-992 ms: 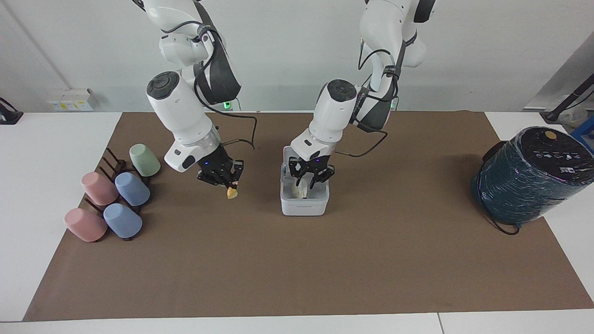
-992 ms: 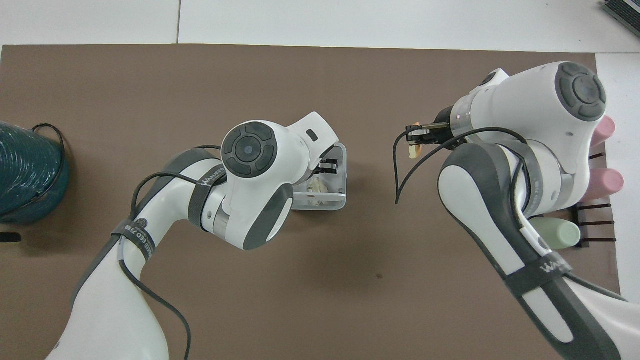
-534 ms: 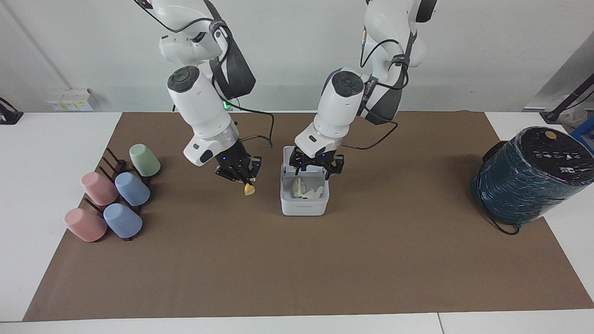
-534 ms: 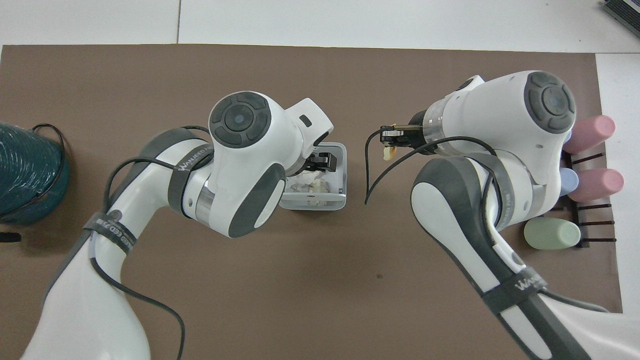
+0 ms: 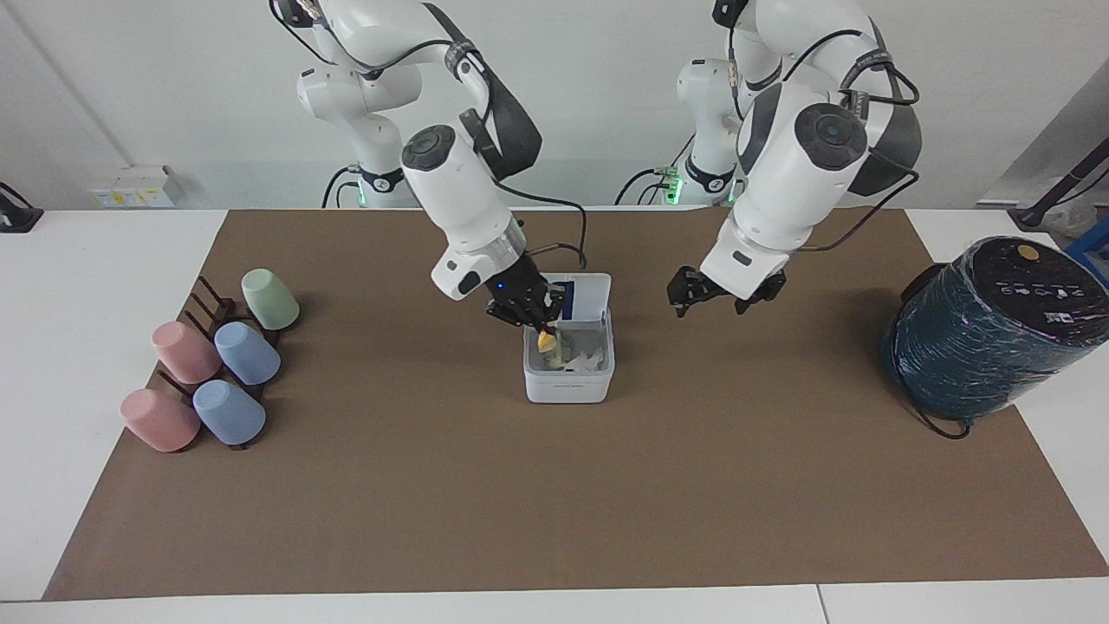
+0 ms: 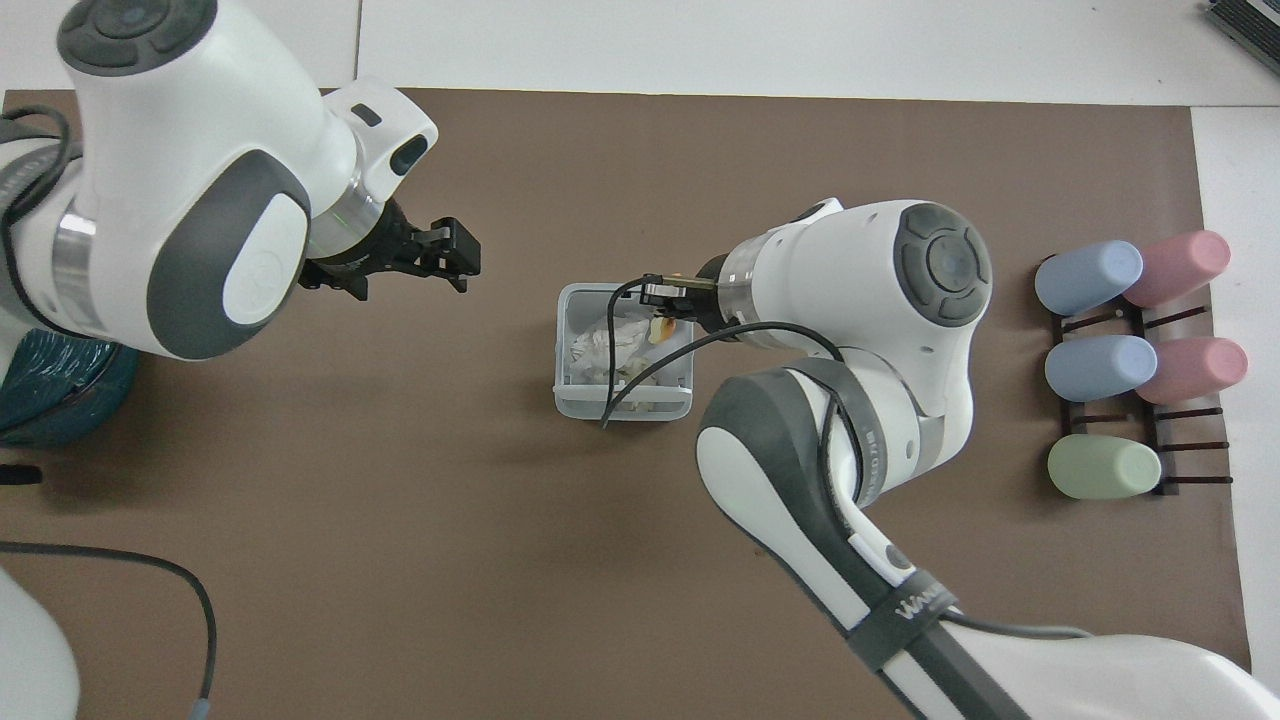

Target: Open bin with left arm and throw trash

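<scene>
Your right gripper [image 5: 544,334], pinched on the yellow lump [image 5: 545,341], hangs over the open bin [image 5: 568,387]; release next. Left gripper [image 5: 716,296] moves away, gaping, holding nothing.

My table [image 5: 78,286] is white, with a brown mat [image 5: 554,485] spread over most of it. At twelve o'clock from the mat's middle in the facing view a plain pale wall [image 5: 139,87] rises. At ten o'clock a small white socket box [image 5: 132,186] sits at the wall's foot. The light is even and soft, with faint shadows.
</scene>
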Controlling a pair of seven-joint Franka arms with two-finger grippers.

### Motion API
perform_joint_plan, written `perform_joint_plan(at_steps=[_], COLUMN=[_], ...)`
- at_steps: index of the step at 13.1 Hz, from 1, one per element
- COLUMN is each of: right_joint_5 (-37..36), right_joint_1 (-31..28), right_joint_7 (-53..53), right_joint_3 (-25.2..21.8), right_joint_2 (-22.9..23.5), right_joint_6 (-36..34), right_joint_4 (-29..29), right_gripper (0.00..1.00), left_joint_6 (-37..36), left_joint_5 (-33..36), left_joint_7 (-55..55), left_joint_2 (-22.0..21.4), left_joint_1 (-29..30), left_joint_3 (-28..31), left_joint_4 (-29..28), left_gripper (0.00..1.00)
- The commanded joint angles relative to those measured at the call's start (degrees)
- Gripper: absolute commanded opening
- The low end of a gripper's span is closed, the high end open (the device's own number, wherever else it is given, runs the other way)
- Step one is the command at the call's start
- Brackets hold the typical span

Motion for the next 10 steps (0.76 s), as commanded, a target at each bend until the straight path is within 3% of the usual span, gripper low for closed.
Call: perform_joint_plan(at_steps=[1, 2, 6, 7, 10], right_joint_5=[1.23, 1.23, 1.14, 0.53, 0.17], right_joint_1=[1.47, 1.64, 1.55, 1.55, 1.21], right_joint_7=[3.37, 3.37, 3.28, 3.02, 2.93], right_joint_3=[0.21, 0.21, 0.12, 0.12, 0.03], right_joint_2=[2.15, 2.06, 1.97, 1.97, 1.97], right_joint_6=[2.77, 2.77, 2.68, 2.85, 3.03], right_joint_4=[-0.23, -1.36, -1.90, -1.90, -1.55], right_gripper=[0.09, 0.18, 0.90, 1.00, 1.00], left_joint_6=[-4.05, -4.94, -8.01, -9.15, -10.40], left_joint_5=[1.65, 1.74, 2.35, 3.92, 4.82], left_joint_7=[4.73, 7.79, 16.86, 18.00, 19.77], left_joint_2=[-2.63, -3.94, -8.52, -9.05, -10.46], left_joint_1=[4.54, 6.13, 10.62, 10.89, 11.06], left_joint_3=[-0.44, -0.44, -0.61, -0.61, -0.61], left_joint_4=[0.40, 0.31, -0.04, -0.13, -1.44], left_gripper=[0.99, 0.99, 0.99, 0.99, 0.99])
